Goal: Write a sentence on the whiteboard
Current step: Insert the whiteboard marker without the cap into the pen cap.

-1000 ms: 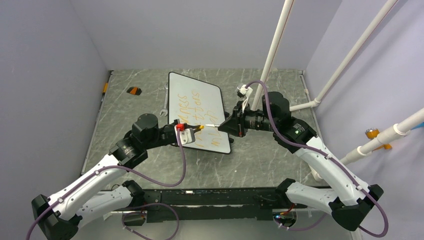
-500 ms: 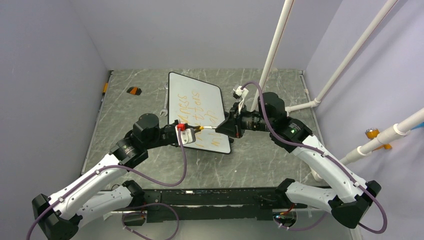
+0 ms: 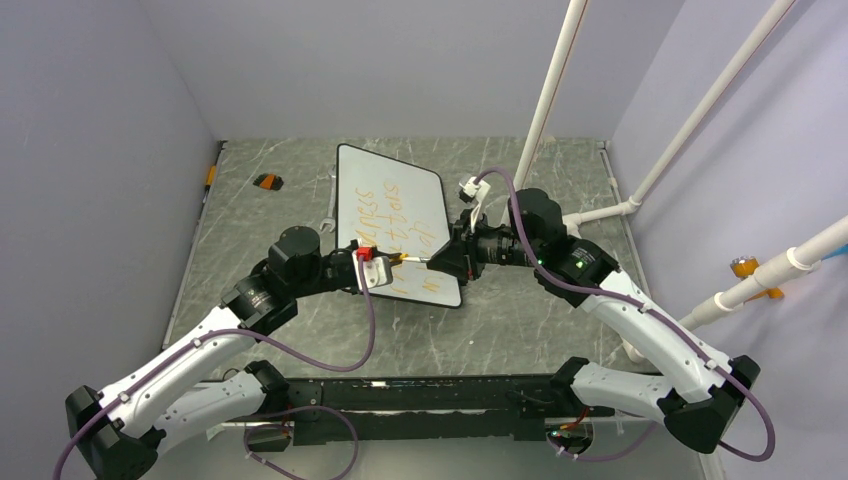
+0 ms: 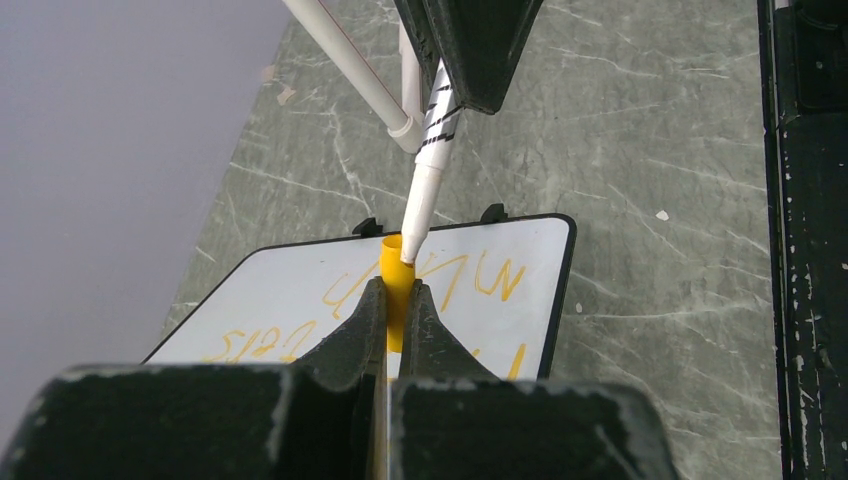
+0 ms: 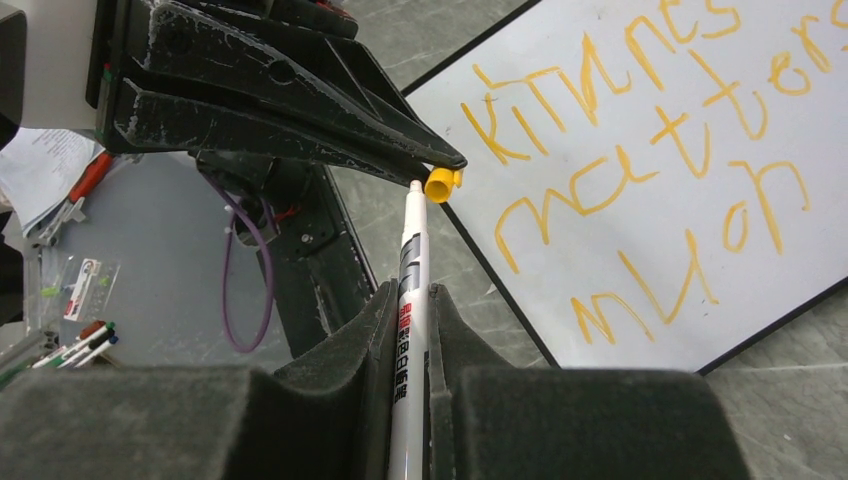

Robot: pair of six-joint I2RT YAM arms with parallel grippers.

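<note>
The whiteboard [image 3: 360, 180] lies flat on the table, with the sentence [image 3: 400, 225] in orange-yellow handwriting on it in three lines. My left gripper [image 3: 392, 262] is shut on a yellow marker cap [image 4: 397, 290] above the board's near edge. My right gripper [image 3: 440, 262] is shut on a white marker [image 5: 411, 260] and faces the left one. The marker's tip is at the cap's open mouth; whether it is inside I cannot tell. The lettering [image 5: 640, 170] reads clearly in the right wrist view.
White pipes [image 3: 545, 100] rise at the back right, close behind the right arm. A small orange-and-black object [image 3: 266, 181] and a wrench [image 3: 327, 205] lie on the table left of the board. The grey table [image 3: 520, 310] is walled in on three sides.
My right arm has moved slightly left and down, keeping the marker tip by the cap. The left gripper has barely moved. Both grips are unchanged.
</note>
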